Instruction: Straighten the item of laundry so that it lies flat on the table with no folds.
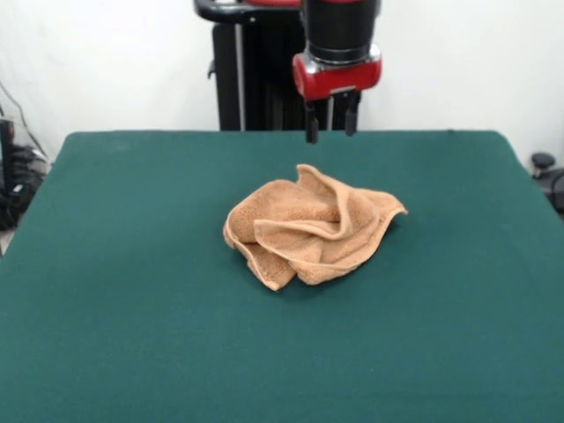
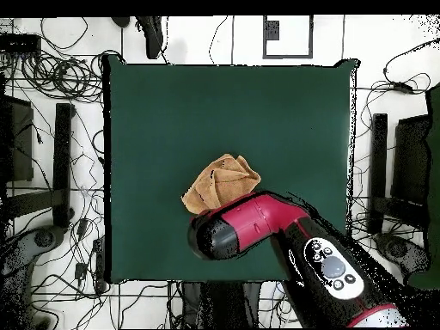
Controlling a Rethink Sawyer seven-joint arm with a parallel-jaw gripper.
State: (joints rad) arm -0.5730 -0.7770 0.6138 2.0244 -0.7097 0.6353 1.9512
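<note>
Evenly and brightly lit from above, without glare on the matte table (image 1: 123,291). Soft, narrow shadow under the lower right edge of the crumpled towel (image 1: 308,231) in the front view. Slightly soft focus throughout. Washed-out white wall at the top of the front view; overexposed white floor around the table (image 2: 258,103) in the overhead view.

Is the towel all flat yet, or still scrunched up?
Scrunched up. The towel sits in a lumpy heap with folds and curled edges on the green table.
</note>
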